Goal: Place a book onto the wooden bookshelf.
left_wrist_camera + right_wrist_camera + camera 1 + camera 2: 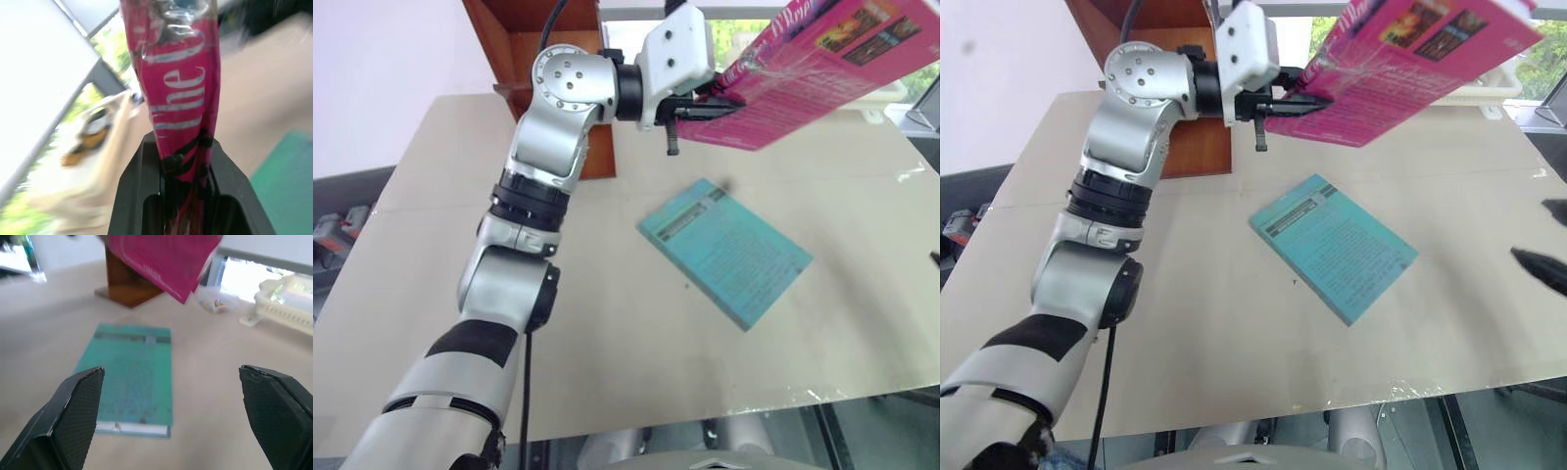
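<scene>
The left gripper (705, 106) is raised above the table (607, 343), its 2 black fingers (674, 132) clamped on the spine end of the book (822, 69). The bright pink book hangs clear of the table, tilted, with its far end climbing toward 2 o'clock in the head views; its cover, with white text and 2 small dark pictures, faces up and toward the camera. In the left wrist view the spine (181, 93) runs away from the camera between the 2 fingers (142, 196), which press on it from both sides, and its clear wrapping glints.

The wooden bookshelf (1190, 142) stands at the far side of the table, at about 11 o'clock from the table's middle, mostly hidden behind the left arm. The book is not on it; it hangs to the right of the shelf, at about 3 o'clock from it.

A teal book (724, 250) lies flat on the table near its middle, turned at an angle, below the raised pink book and apart from it.

The right gripper (171, 416) hovers over the near right part of the table, its 2 fingers (73, 416) spread wide with nothing between them, pointing toward the teal book and the shelf. A white plastic tray (286, 303) sits at the far right edge of the table.
</scene>
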